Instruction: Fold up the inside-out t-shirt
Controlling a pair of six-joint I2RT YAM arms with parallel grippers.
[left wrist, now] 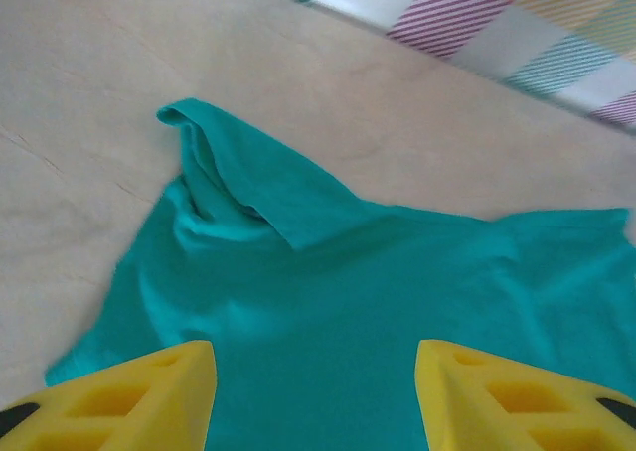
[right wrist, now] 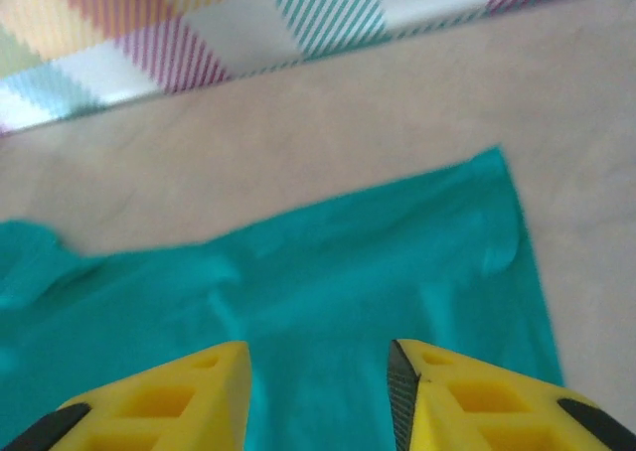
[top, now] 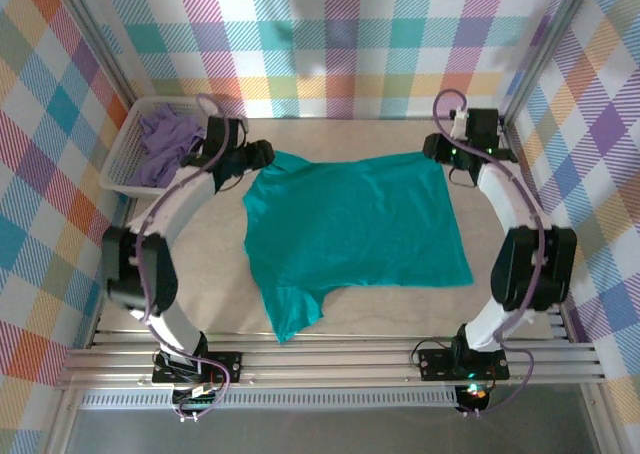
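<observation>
Gaping left end effector hovering at the 10 o'clock corner of the inside-out t-shirt, right end effector gaping empty at its 2 o'clock corner, shirt lying spread across the desk, lavender garment sitting in basket at 10 o'clock.

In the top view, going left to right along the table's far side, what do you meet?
White basket holding the lavender garment → left gripper → teal t-shirt → right gripper.

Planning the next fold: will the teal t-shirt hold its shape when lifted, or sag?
Likely floppy, sagging between grip points: the t-shirt lies flat with soft wrinkles and a folded-over sleeve. Pushed, it would probably bunch rather than slide.
</observation>
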